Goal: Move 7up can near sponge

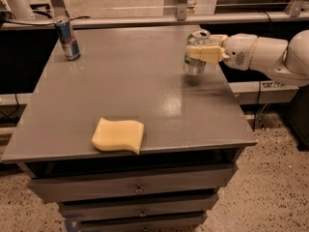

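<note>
You're in the carry step. The gripper (199, 48) reaches in from the right side of the table (120, 81), and its claw is closed around the 7up can (193, 67), gripping it high on the body near the far right edge of the top. The can looks upright, and its base is clear of the surface. The sponge (118, 135) lies well apart from it, at the front edge and left of centre. Next comes a diagonal sweep toward the front and left — set the can down beside the sponge, not on it. The blue can (67, 37) in the far left corner sits outside that path.
</note>
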`<state>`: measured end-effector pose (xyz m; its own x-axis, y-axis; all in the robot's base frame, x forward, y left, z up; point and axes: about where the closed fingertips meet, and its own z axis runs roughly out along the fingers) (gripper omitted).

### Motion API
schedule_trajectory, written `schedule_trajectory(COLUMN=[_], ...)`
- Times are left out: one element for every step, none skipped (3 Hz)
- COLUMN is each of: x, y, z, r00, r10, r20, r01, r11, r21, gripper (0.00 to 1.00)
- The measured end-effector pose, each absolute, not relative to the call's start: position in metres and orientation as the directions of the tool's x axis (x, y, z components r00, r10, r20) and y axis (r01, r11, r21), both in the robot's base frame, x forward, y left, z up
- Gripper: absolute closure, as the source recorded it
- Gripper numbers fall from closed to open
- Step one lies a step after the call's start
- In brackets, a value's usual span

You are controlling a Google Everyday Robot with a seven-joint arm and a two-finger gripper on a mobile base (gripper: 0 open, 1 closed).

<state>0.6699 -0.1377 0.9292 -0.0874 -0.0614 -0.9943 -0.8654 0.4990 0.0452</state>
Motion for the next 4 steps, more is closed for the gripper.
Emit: schedule_trajectory(x=[0.622,0.576,0.542,0.515], y=[-0.094,-0.048,-0.01,0.026], z=[0.936,0.931,0.921,0.915], r00=[-0.089,-0.09,-0.101,-0.106], r10=[-0.054,-0.069,-0.074,-0.076], r20=[-0.995,-0.994,-0.992,-0.991], r01=[-0.915,-0.953,-0.973,-0.985], r11=[0.4,0.295,0.217,0.144], r21=[0.061,0.066,0.083,0.094], gripper=[1.0,1.0,1.0,1.0])
